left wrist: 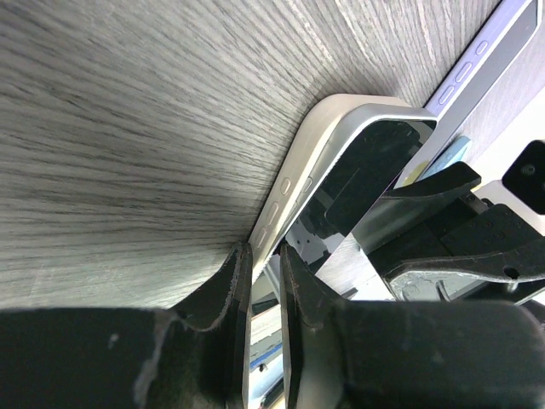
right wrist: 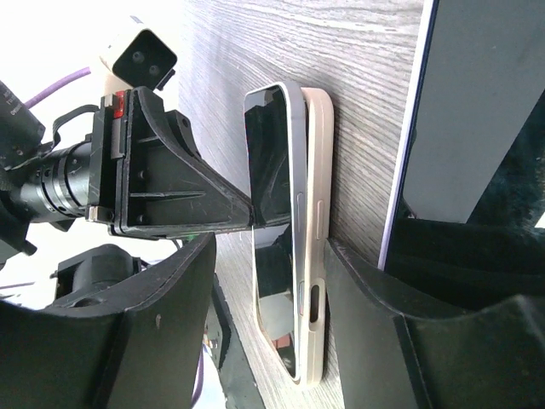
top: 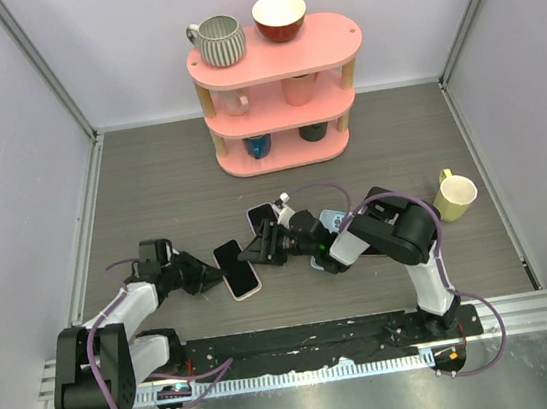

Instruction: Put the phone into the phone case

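The phone point(top: 237, 268) lies screen up on the pale cream case point(right wrist: 317, 256), between the two arms. In the right wrist view the phone point(right wrist: 272, 170) sits in the case at its near end, and its far end stands slightly off the case. My left gripper point(top: 212, 273) is shut on the case's left edge; in its own view the gripper point(left wrist: 266, 273) pinches the cream side edge of the case point(left wrist: 298, 153). My right gripper point(top: 257, 250) is open. It straddles phone and case point(right wrist: 274, 249), with one finger point(right wrist: 375, 341) against the case.
A second phone with a lavender edge point(top: 262, 213) lies just behind, close to the right gripper point(right wrist: 417, 111). A light blue item point(top: 332, 219) lies under the right arm. A yellow mug point(top: 454, 196) stands at the right. A pink shelf point(top: 276, 68) with mugs and a bowl stands at the back.
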Controlling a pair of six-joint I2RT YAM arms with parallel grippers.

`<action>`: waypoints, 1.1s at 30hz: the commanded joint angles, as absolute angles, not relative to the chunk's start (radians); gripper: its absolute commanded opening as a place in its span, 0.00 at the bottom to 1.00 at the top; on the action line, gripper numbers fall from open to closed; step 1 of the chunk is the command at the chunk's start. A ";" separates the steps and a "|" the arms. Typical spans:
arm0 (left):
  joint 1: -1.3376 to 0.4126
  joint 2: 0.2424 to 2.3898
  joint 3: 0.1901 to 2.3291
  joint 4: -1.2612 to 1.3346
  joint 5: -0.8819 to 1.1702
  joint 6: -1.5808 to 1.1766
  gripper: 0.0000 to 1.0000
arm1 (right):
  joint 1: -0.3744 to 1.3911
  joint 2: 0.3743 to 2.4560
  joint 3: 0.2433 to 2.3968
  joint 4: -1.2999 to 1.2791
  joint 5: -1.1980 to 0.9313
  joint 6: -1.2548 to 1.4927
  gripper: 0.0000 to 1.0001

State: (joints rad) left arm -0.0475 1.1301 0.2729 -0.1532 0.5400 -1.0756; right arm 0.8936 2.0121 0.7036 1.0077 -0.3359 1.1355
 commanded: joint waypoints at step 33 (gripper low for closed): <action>-0.072 1.204 0.206 -0.005 0.620 -1.154 0.15 | 0.966 2.082 0.752 1.467 -0.563 1.393 0.55</action>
